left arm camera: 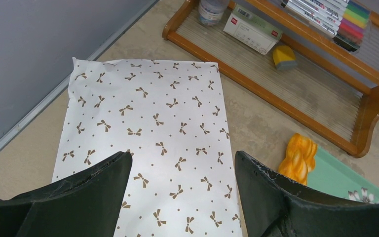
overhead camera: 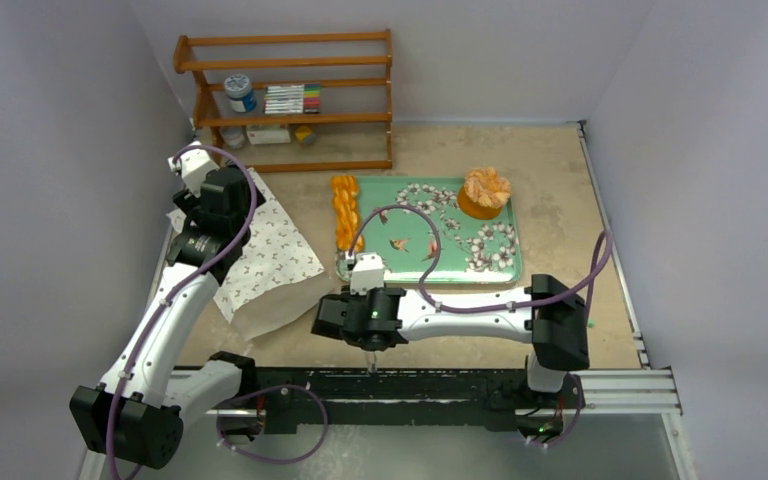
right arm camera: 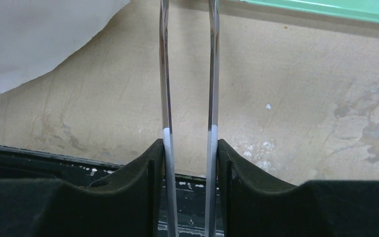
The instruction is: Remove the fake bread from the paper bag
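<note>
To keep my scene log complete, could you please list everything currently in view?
paper bag: 1, white with brown bows, table's left side
braided loaf: 1, orange, tray's left edge
ruffled pastry: 1, pale orange, tray's far right corner
tray: 1, green floral, centre
table: 1, tan
shelf: 1, wooden, back
jars: 2, pale, shelf
marker pack: 1, multicoloured, shelf
box: 1, white, shelf
block: 1, yellow, shelf
tongs: 1, silver, in right gripper
left gripper: black, open above bag
right gripper: black, shut on tongs
</note>
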Available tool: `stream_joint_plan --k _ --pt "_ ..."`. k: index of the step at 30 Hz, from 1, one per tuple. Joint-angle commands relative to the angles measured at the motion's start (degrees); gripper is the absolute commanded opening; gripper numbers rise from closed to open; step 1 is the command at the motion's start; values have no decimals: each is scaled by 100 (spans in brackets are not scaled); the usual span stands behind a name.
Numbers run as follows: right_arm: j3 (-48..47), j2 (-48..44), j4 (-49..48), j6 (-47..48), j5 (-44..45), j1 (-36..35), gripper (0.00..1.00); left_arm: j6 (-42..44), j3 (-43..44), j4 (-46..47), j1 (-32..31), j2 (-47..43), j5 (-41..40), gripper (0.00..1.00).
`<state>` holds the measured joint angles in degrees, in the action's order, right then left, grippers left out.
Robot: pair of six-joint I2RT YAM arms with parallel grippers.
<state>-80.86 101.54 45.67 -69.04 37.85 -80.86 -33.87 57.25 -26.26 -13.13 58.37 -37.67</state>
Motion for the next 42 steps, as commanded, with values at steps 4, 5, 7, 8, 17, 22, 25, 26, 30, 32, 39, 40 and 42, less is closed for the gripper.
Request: stream_joint_plan --k 4,5,7,8,17,22,25,26,30,32,39,40,42 --pt "230 -732 152 -367 323 29 41 -83 91 143 51 -27 57 77" --pt "222 -779 160 -370 383 53 41 -82 98 147 47 -23 58 76" --pt "220 -869 130 -311 457 129 41 -85 108 143 51 -2 58 76" --pt "213 -915 89 -253 494 180 41 -83 110 144 47 0 59 76" --pt "33 -1096 -1046 1188 659 1010 41 -39 154 96 47 -7 38 76" --pt "-185 -862 -2110 2315 555 1601 40 -41 179 70 47 6 32 76" --pt "-412 -630 -2629 2921 363 1985 40 -41 208 44 47 25 32 76" --pt "-503 -543 -2779 3095 287 2100 40 -42 216 47 47 25 25 76" --pt "-940 -42 -3196 3670 -164 2484 39 -24 246 31 47 59 -3 76" --pt "-1171 225 -3278 3779 -374 2627 39 -23 265 14 47 71 -16 76" --pt "-1296 797 -3745 3998 -899 2871 39 -21 251 15 47 89 -47 76" --pt "-1282 834 -3801 4015 -965 2888 39 -22 251 21 47 101 -47 76" --pt "-1207 866 -3932 4040 -1093 2913 39 -23 253 29 47 121 -47 76"
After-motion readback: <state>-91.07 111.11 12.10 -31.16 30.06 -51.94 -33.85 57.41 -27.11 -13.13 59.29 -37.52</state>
